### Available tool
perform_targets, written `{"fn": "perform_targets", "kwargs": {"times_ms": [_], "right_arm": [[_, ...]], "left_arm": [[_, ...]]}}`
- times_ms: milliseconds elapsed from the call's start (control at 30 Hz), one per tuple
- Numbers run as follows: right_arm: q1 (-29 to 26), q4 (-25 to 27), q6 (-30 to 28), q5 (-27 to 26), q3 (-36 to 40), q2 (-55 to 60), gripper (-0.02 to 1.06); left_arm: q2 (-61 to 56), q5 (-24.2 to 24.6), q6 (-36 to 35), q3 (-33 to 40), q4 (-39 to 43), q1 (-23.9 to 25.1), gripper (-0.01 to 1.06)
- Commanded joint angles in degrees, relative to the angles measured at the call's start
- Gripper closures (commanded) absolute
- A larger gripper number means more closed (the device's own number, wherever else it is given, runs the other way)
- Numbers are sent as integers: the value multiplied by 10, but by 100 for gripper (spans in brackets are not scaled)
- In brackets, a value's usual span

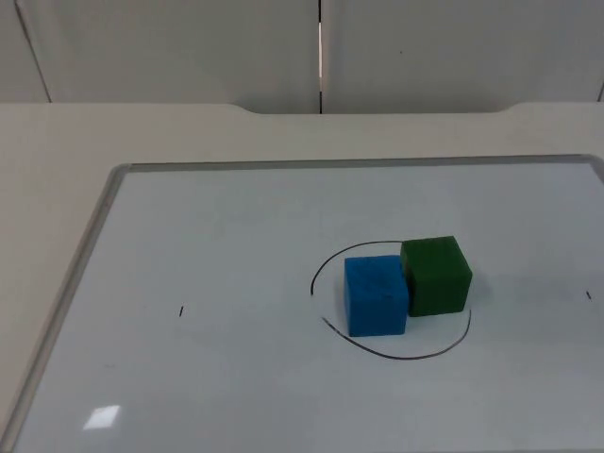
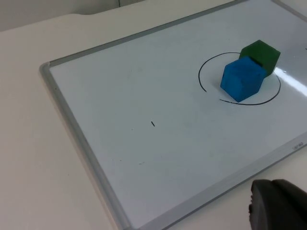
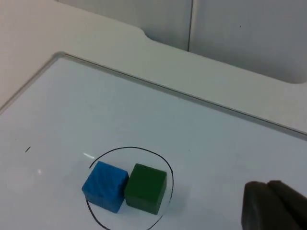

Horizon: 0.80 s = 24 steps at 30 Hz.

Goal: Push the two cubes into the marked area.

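Inside the drawn circle (image 1: 392,302) the blue cube (image 1: 376,295) sat touching the green cube (image 1: 435,275), both seemingly light, rigid, best nudged on flat sides; both grippers were shut.

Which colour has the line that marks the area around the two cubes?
Black: a thin drawn circle, clearest in the top view.

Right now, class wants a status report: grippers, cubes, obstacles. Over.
Both grippers back off the whiteboard. Blue cube and green cube touching, inside the drawn ring. Nothing blocking.
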Motion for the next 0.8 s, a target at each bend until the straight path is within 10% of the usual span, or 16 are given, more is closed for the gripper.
{"fn": "perform_targets", "kwargs": {"times_ms": [0,767], "right_arm": [[3,-3,-5,-9,25,-40,105],[3,0,-2,215,138,-401,105]], "left_arm": [[-2,-7,-1,3,-3,3,105],[-2,-7,-1,3,-11,3,105]]}}
